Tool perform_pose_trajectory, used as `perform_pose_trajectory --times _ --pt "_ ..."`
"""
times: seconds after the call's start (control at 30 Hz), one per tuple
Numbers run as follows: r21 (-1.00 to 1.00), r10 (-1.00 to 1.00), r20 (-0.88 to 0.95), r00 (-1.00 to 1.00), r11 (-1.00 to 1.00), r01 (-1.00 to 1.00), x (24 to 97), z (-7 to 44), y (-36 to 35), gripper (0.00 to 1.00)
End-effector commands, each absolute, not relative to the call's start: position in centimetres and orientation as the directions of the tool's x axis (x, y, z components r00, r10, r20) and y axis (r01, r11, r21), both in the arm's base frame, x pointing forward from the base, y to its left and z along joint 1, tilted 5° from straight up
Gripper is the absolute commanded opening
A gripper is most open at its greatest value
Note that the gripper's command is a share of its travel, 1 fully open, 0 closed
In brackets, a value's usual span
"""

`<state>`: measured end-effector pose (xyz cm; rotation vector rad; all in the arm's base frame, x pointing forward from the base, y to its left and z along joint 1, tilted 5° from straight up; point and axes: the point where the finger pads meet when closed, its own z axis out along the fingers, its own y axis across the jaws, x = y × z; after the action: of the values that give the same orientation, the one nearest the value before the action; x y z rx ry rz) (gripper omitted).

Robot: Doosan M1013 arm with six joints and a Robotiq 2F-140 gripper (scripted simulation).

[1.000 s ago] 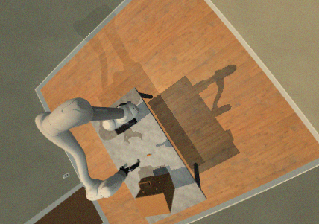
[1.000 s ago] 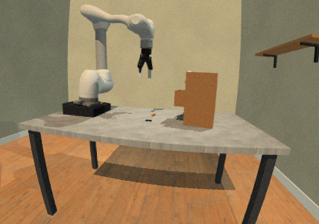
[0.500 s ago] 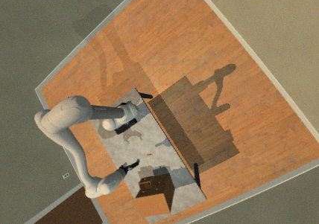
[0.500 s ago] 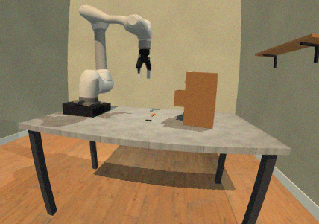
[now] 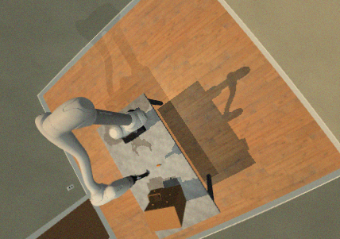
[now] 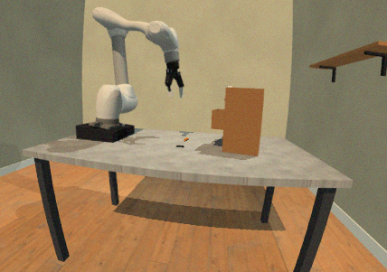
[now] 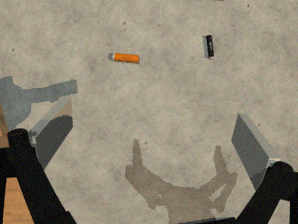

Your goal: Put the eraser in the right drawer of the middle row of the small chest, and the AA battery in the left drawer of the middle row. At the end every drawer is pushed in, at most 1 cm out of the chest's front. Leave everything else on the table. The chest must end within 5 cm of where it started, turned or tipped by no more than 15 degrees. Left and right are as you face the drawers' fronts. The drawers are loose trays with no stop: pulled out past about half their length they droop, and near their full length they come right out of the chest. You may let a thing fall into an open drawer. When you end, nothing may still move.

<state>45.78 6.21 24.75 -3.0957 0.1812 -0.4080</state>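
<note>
The orange eraser (image 5: 159, 165) (image 6: 185, 139) (image 7: 126, 58) with a pale end lies flat on the table. The black AA battery (image 6: 180, 146) (image 7: 210, 46) lies on the table a short way from it; I cannot make it out in the top view. The brown chest (image 5: 164, 217) (image 6: 244, 121) stands upright, its drawer fronts facing the robot base. Its right middle-row drawer (image 5: 154, 197) (image 6: 217, 119) is pulled partway out and looks level; its inside is not clear. The other fronts look closed. My gripper (image 5: 148, 172) (image 6: 175, 94) (image 7: 153, 120) is wide open and empty, high above the table.
The robot's black base (image 6: 105, 131) stands at the other end of the table (image 6: 149, 159) from the chest. A small pale thing (image 6: 230, 87) shows at the chest's top edge. A wall shelf (image 6: 348, 55) is at the right, beyond the table.
</note>
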Motion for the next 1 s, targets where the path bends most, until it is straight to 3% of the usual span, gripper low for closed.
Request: perform_pose_trajectory --times 0.0,0.57,0.97 --pt "-0.025 -0.113 0.336 0.935 -0.994 -0.111 46.4 24.1 6.2 1.00" --pt "-0.025 -0.100 0.655 0.749 -0.994 -0.111 49.7 21.3 5.9 1.00" --pt "-0.024 -0.094 0.734 0.673 -0.993 -0.113 50.7 20.5 5.8 1.00"
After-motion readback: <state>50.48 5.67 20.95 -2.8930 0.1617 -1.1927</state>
